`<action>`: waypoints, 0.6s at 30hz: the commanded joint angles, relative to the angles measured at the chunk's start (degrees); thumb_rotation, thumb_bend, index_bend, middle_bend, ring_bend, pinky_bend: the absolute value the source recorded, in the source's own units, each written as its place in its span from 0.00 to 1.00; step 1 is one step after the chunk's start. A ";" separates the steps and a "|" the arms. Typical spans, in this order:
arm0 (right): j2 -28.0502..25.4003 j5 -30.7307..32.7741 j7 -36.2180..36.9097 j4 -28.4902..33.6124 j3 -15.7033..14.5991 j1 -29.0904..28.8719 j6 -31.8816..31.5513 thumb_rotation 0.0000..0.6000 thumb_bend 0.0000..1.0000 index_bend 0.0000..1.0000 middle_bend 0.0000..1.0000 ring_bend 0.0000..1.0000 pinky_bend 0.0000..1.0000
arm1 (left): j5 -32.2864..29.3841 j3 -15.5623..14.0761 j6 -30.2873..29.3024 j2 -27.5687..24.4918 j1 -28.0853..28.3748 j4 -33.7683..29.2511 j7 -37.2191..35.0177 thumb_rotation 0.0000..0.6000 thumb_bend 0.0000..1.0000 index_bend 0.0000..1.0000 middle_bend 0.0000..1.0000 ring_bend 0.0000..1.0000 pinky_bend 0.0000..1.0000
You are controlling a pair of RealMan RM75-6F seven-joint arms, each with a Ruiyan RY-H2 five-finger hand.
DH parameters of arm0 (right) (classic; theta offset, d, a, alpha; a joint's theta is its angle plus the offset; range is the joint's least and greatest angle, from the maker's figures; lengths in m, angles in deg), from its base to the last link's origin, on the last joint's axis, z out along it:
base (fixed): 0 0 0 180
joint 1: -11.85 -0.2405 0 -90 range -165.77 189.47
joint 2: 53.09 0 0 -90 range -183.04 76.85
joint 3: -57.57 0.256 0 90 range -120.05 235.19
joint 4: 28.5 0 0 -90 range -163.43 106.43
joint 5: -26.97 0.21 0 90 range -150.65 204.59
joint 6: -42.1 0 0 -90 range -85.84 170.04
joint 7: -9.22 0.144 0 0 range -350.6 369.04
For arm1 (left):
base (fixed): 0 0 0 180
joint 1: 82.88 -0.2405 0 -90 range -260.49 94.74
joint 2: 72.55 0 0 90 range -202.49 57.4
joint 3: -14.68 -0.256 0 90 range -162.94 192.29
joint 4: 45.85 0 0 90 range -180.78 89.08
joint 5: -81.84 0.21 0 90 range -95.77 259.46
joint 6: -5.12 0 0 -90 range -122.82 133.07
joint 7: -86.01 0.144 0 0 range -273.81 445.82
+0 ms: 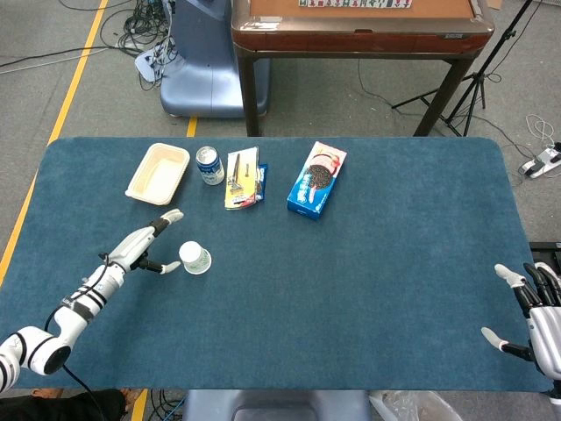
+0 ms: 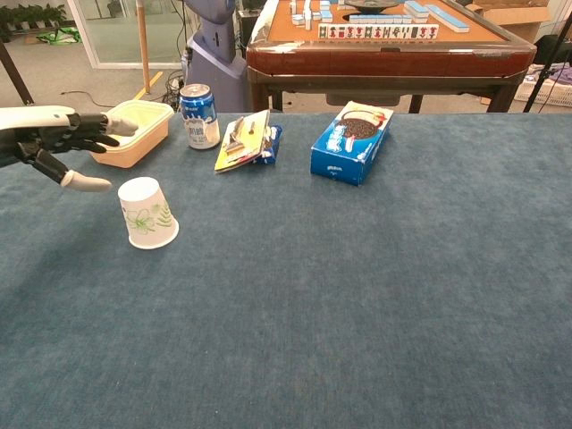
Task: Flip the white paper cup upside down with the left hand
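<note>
Retreat is the step in hand, judging by how things lie: the white paper cup (image 2: 148, 213) stands mouth-down on the blue surface (image 2: 375, 295), base up, so the flip itself looks done. The left hand (image 2: 55, 143) hovers at about 10 o'clock of the cup in the chest view, apart from it, fingers spread and holding nothing. From the head view the left hand (image 1: 140, 250) sits at 9 o'clock of the cup (image 1: 195, 258), near but not touching.

To finish well, draw the hand off toward 9 o'clock and slightly upward, keeping the thumb clear of the cup wall, since a light empty cup would tip at a brush. Avoid swinging toward 12 o'clock, where the food container (image 2: 134, 130) and drink can (image 2: 199, 115) stand near.

The right hand (image 1: 536, 314) hovers at the surface's 4 o'clock edge, fingers apart and empty, well away from the cup
</note>
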 commanded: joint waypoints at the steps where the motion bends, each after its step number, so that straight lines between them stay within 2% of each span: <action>1: -0.11 0.33 0.17 -0.04 0.10 -0.75 1.29 1.00 0.10 0.15 0.22 0.01 0.00 | -5.57 0.72 -10.43 -3.57 -5.36 -7.16 18.42 1.00 0.23 0.06 0.00 0.00 0.00; 3: -0.11 0.41 0.19 0.00 0.23 -1.33 2.15 1.00 0.10 0.15 0.22 0.01 0.00 | -8.74 1.03 -14.10 -4.86 -7.51 -10.95 24.75 1.00 0.23 0.07 0.00 0.00 0.00; 9: 0.07 0.67 0.12 0.11 0.61 -2.65 3.91 1.00 0.10 0.15 0.22 0.01 0.00 | -14.43 0.22 -23.40 -7.88 -13.46 -19.32 36.15 1.00 0.23 0.10 0.00 0.00 0.00; 13: 0.09 0.45 -0.26 0.38 0.53 -3.30 4.87 1.00 0.10 0.15 0.22 0.01 0.00 | -14.24 -1.22 -29.87 -8.13 -17.19 -21.78 41.24 1.00 0.23 0.10 0.00 0.00 0.00; 18: -0.03 0.03 -0.36 0.77 0.25 -3.66 5.36 1.00 0.10 0.15 0.22 0.01 0.00 | -13.26 -3.59 -34.13 -8.98 -21.19 -24.99 43.96 1.00 0.23 0.10 0.00 0.00 0.00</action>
